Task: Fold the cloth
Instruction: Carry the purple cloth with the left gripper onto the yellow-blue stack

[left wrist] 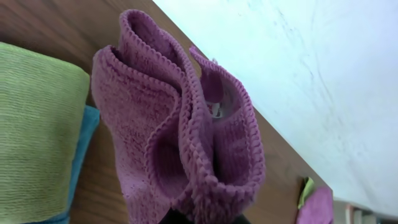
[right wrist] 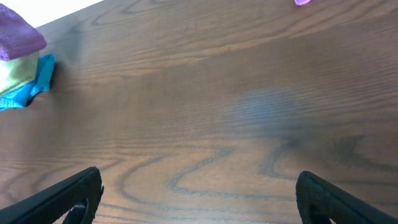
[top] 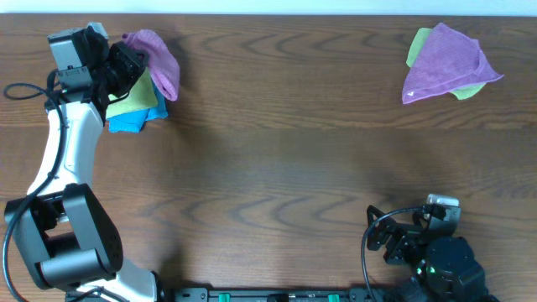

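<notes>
A folded purple cloth [top: 158,57] hangs from my left gripper [top: 126,60] at the far left of the table, just above a stack of a folded green cloth [top: 136,96] and a blue cloth [top: 134,122]. In the left wrist view the purple cloth [left wrist: 180,130] fills the middle, bunched in folds, with the jaws [left wrist: 202,219] shut on its lower edge; the green cloth [left wrist: 37,130] and blue cloth [left wrist: 84,149] lie to its left. My right gripper [right wrist: 199,193] is open and empty near the table's front right.
A loose purple cloth [top: 445,63] lies over a green cloth [top: 470,89] at the far right; both show small in the left wrist view [left wrist: 317,205]. The wooden table [top: 277,159] runs between the two piles. The right arm base [top: 436,260] sits at the front edge.
</notes>
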You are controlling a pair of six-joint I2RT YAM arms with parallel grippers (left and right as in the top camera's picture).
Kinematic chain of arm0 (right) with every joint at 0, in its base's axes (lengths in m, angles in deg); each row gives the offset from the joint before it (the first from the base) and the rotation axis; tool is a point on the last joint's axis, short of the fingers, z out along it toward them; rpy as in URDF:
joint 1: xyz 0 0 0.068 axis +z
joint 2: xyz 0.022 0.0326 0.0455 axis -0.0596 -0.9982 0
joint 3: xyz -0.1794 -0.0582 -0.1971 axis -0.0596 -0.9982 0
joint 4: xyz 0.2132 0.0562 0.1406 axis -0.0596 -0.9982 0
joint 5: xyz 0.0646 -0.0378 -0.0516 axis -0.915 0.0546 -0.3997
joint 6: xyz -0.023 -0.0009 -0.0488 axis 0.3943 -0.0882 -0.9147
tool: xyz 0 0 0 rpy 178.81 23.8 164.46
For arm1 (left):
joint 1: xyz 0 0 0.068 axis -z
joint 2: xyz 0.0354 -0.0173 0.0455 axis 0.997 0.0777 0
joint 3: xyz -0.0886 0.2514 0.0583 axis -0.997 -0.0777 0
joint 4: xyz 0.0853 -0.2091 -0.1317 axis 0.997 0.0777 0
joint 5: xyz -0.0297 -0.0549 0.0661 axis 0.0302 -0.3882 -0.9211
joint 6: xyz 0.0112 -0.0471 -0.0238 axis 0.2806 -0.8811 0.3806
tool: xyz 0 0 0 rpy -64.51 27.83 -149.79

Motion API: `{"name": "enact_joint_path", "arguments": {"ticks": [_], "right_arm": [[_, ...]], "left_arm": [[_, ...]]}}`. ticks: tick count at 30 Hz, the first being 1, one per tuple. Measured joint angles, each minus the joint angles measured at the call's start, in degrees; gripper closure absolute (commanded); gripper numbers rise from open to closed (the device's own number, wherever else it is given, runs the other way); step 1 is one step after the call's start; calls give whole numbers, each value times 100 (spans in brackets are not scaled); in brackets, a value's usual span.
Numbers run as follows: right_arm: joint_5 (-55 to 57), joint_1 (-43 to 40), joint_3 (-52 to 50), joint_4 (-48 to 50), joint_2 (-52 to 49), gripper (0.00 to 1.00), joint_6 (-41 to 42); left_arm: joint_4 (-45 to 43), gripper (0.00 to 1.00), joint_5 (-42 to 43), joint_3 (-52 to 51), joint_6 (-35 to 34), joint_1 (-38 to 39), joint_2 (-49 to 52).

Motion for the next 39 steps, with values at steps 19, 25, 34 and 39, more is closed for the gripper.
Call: {"name": "enact_joint_path", "arguments": {"ticks": [19, 25, 34, 39], "right_arm": [[0, 0, 0, 0, 0, 1, 0], [0, 0, 0, 0, 0, 1, 0], [0, 0, 0, 0, 0, 1, 0], [0, 0, 0, 0, 0, 1, 0]], "left_arm": [[-293, 94, -656, 0, 17, 0, 256], [-599, 94, -678, 0, 17, 0, 566], [-590, 94, -859, 0, 17, -2, 570], [-470, 94, -966, 2, 17, -105, 570]]}}
